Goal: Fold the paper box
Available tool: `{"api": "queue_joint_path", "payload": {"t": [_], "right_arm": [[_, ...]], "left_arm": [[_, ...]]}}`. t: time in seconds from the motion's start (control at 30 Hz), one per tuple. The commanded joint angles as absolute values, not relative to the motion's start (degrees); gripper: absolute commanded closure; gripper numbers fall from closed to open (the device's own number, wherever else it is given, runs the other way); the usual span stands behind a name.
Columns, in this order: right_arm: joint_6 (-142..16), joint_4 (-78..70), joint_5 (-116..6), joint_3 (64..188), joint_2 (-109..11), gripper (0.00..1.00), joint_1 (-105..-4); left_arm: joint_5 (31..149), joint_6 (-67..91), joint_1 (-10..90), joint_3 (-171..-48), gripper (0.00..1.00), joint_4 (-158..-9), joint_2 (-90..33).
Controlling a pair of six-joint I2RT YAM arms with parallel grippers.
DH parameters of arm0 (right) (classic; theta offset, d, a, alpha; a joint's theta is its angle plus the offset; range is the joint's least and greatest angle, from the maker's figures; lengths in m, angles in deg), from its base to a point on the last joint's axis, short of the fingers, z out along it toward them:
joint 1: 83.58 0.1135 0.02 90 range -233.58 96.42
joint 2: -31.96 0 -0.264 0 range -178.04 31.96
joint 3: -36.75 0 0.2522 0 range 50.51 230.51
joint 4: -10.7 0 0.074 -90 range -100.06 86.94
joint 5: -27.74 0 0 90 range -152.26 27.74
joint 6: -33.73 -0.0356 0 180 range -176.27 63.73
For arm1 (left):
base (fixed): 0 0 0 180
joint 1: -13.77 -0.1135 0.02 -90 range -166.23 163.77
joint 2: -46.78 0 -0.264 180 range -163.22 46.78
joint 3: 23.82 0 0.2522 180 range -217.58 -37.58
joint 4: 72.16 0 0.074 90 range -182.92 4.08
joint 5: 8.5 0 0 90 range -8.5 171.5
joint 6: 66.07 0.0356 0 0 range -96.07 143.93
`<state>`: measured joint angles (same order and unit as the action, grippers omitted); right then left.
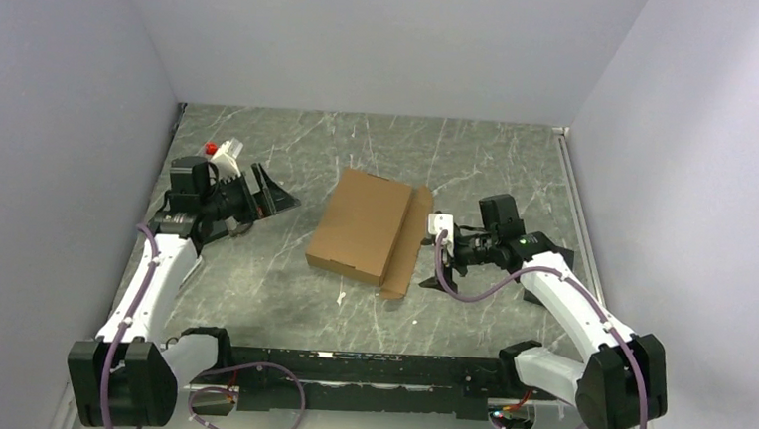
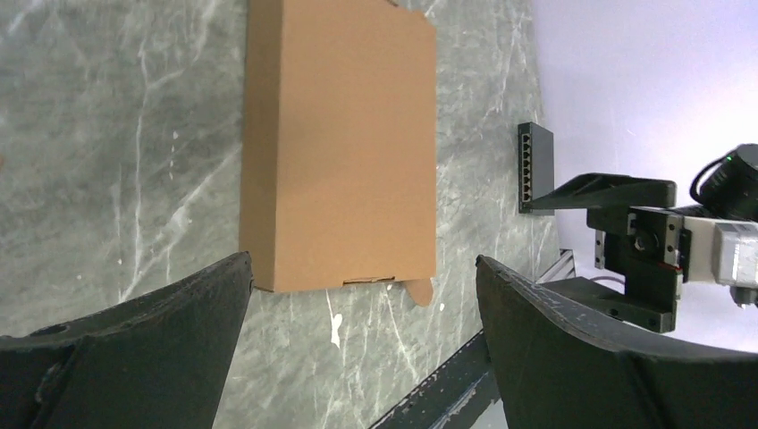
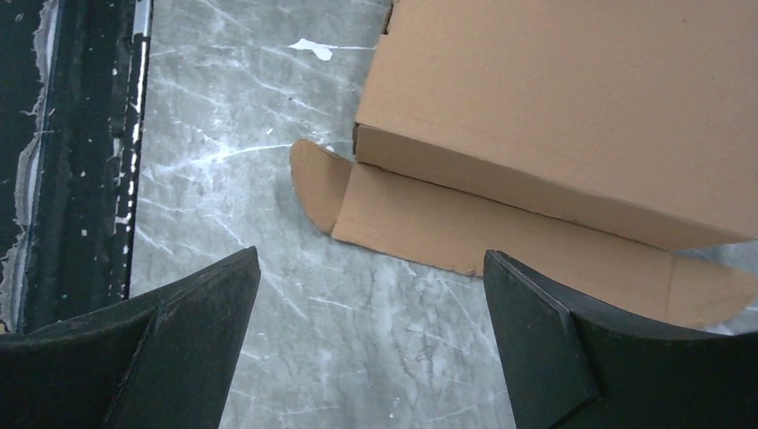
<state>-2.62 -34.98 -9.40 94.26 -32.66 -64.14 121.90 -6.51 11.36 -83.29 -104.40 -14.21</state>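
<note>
Your paper box (image 1: 357, 225) lies mid tabletop (image 1: 281, 298), long axis 1 to 7 o'clock, loose flap (image 1: 409, 244) on its 3 o'clock side. Your right claw (image 1: 434, 240) is nearer, just beside that flap; it and your left claw (image 1: 259, 207) are released, empty.

You have on hand:
- paper box (image 1: 360, 223): plain brown cardboard, unprinted, with a darker brown shade along its side wall.
- table (image 1: 271, 297): grey-green marble pattern, white veins and white flecks.
- left arm (image 1: 157, 281), right arm (image 1: 570, 296): white links, black joints.
- cable (image 1: 470, 292): purple; you will see one looped along each arm.
- left gripper (image 2: 364, 261), right gripper (image 3: 371, 257): matte black fingers (image 2: 161, 349).
- walls (image 1: 64, 106): plain pale lilac-grey.
- small red item (image 1: 210, 148): against a white part, at the far left.
</note>
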Motion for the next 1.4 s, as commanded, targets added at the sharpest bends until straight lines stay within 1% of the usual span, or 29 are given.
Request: {"api": "queue_joint_path", "payload": {"t": [0.0, 0.1, 0.27, 0.4, 0.5, 0.8, 1.13, 1.37], "right_arm": [[-0.69, -34.01, -10.43, 91.88, -30.7, 0.01, -61.38], [1.32, -32.95, -13.01, 89.33, -30.16, 0.03, -59.27], [2.78, -30.1, -18.4, 87.39, -32.34, 0.07, -54.07], [3.87, -28.89, -23.27, 87.91, -35.72, 0.12, -48.38], [3.55, -28.3, -25.45, 88.36, -36.77, 0.15, -46.61], [4.39, -30.25, -25.34, 89.15, -37.63, 0.16, -45.68], [4.85, -32.14, -25.43, 90.52, -38.69, 0.16, -45.65], [3.2, -30.12, -26.47, 89.86, -38.84, 0.21, -45.49]], "left_arm": [[124.08, -2.21, 11.35, -86.91, 0.0, -105.87, -12.36], [120.69, -1.56, 11.35, -86.26, 0.0, -105.96, -12.21], [119.26, 3.9, 11.37, -85.85, 0.01, -109.24, -11.53], [117.85, 4.96, 11.33, -85.03, 0.0, -109.72, -9.48], [118.3, 4.81, 11.32, -84.89, 0.01, -109.67, -9.41], [121.76, 3.57, 10.4, -84.67, 0.01, -108.78, -10.71], [122.5, 3.13, 9.84, -84.34, 0.02, -108.2, -10.24], [123.78, 2.62, 9.66, -83.99, 0.04, -107.56, -11.55]]}}
